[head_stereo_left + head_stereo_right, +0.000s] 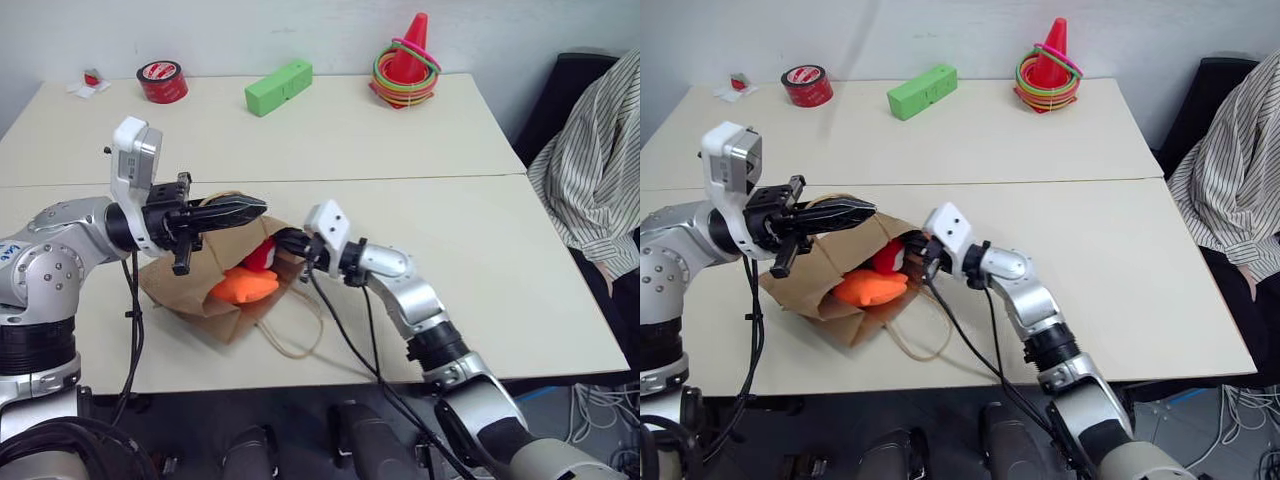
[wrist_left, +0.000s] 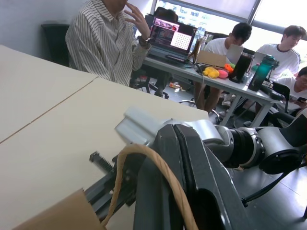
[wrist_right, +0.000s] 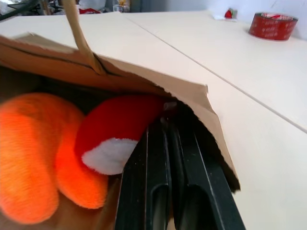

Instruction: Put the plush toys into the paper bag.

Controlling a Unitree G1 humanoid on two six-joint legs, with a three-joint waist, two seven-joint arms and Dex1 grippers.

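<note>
The lower cord handle [image 1: 290,335] trails off the paper bag [image 1: 185,290] nearest me. The left gripper [image 1: 245,208] pinches the upper handle, mouth lifted. 2 plush toys, orange [image 1: 243,286] and red [image 1: 262,256], sit barely inside; the right gripper [image 1: 285,241], shut against the red one, could drag it out when withdrawing.

Paper bag [image 1: 815,290] lies on its side on the table [image 1: 1120,260], mouth open. Orange plush [image 1: 870,288] and red plush [image 1: 890,257] sit in the mouth. Left gripper [image 1: 855,211] pinches the bag's upper handle, lifting it. Right gripper [image 1: 917,250], fingers together, pokes into the mouth against the red plush.
</note>
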